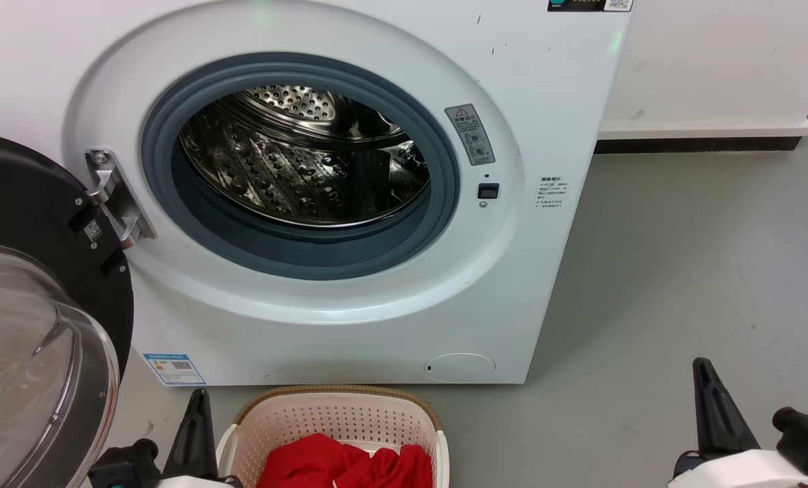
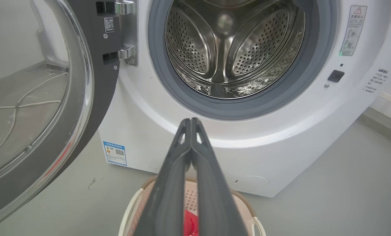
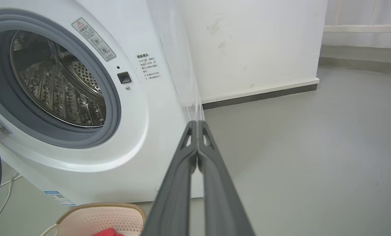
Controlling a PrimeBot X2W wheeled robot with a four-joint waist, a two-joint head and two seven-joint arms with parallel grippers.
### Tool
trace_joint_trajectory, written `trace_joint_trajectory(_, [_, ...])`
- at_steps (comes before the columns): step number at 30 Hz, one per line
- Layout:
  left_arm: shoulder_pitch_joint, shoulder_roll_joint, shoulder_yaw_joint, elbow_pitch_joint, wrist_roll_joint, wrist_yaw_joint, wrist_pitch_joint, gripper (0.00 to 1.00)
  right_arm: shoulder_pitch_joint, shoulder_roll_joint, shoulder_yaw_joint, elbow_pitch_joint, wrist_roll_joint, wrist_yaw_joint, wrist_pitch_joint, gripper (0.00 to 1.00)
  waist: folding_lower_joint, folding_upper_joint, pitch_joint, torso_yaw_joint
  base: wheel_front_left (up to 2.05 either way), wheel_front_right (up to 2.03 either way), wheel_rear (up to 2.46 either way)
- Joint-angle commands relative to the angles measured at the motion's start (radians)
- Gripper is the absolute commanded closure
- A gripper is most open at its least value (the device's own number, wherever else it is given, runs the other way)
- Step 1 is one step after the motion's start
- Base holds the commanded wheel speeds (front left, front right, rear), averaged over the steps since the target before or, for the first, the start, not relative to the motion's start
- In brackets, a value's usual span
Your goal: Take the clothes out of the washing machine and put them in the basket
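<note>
Clothes: the red clothes [image 1: 346, 464] lay bunched in the bottom of the basket, with nothing seen hanging over its rim.
Basket: the basket [image 1: 336, 415] stood on the grey floor [image 1: 682, 271] just in front of the washing machine [image 1: 350, 325], below the porthole.
Drum: the steel drum [image 1: 295, 169] showed bare metal in all three views, with no red inside. The strip just behind the grey gasket [image 1: 309, 254] was hidden.
Door: the glass door [image 1: 38, 352] hung wide open at the machine's left.
Left claw: the left gripper [image 2: 191, 122] had its fingers pressed together on nothing. It was above the basket and pointed at the machine's front.
Right claw: the right gripper [image 3: 198, 124] was also pressed together and empty, over bare floor well to the right of the basket.
Step in hand: the unloading looked finished, and only a check seemed to remain.
Doing it well: look low behind the gasket before calling the drum empty. Any further move of the left arm should keep clear of the basket rim and the open door.
</note>
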Motion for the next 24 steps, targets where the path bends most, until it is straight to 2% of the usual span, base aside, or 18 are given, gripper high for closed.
trace_joint_trajectory(1, [-0.030,0.002,0.006,-0.010,-0.046,-0.007,0.009,1.00,-0.038,-0.002,-0.002,-0.009,0.049,0.000,0.007,1.00,0.0000,-0.0001,0.000,0.000,0.00,0.00,0.00])
trace_joint_trajectory(24, [-0.089,0.001,0.022,0.024,-0.443,-0.036,0.099,1.00,-0.085,-0.003,-0.008,0.021,0.455,0.000,0.099,1.00,0.0000,-0.0001,0.004,0.005,0.00,0.00,0.00])
